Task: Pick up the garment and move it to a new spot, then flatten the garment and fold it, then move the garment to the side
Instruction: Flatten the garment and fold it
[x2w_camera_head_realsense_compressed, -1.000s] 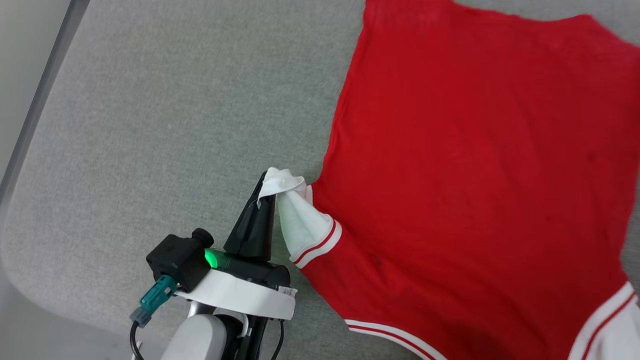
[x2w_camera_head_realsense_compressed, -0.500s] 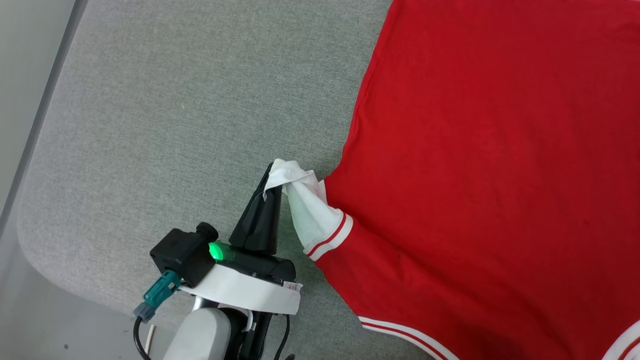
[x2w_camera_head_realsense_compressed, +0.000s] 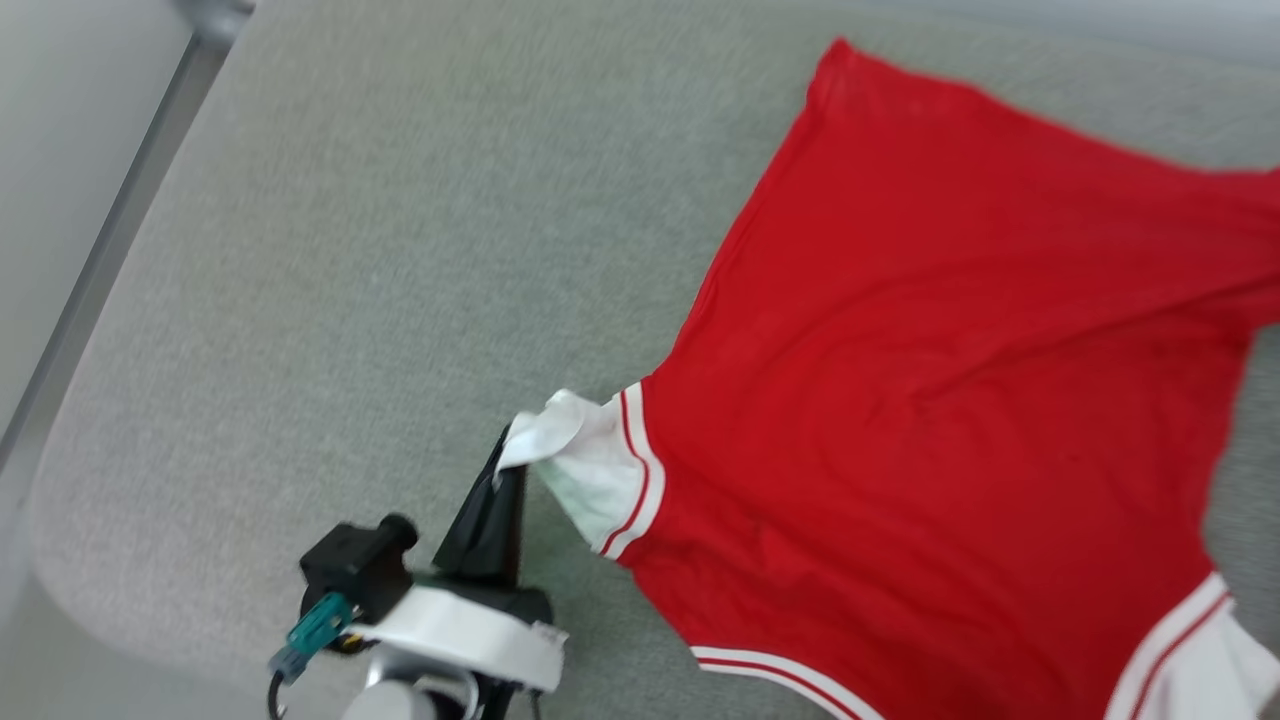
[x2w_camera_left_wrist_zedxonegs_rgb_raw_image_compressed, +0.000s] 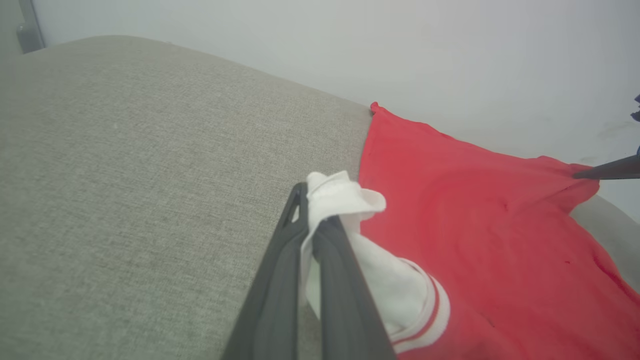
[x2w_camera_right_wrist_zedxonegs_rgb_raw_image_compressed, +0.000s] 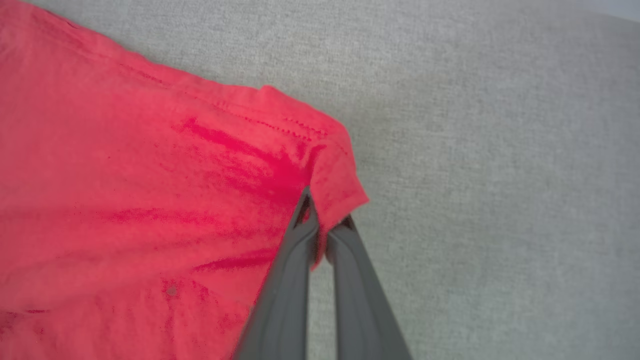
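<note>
With your left gripper (x2w_camera_left_wrist_zedxonegs_rgb_raw_image_compressed: 306, 200) clamping the red shirt's (x2w_camera_head_realsense_compressed: 900, 400) white sleeve (x2w_camera_left_wrist_zedxonegs_rgb_raw_image_compressed: 345, 192) and right gripper (x2w_camera_right_wrist_zedxonegs_rgb_raw_image_compressed: 325, 210) its hem corner (x2w_camera_right_wrist_zedxonegs_rgb_raw_image_compressed: 345, 185), pull apart evenly.

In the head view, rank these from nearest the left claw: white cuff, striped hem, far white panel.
1. White cuff, pinched in the left claw.
2. Striped hem, lower middle.
3. Far white panel, bottom right corner.

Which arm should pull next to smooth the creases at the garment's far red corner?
Right: the right gripper is shut on that corner of the garment, where creases converge. The left gripper pinches the white sleeve and suits anchoring.
</note>
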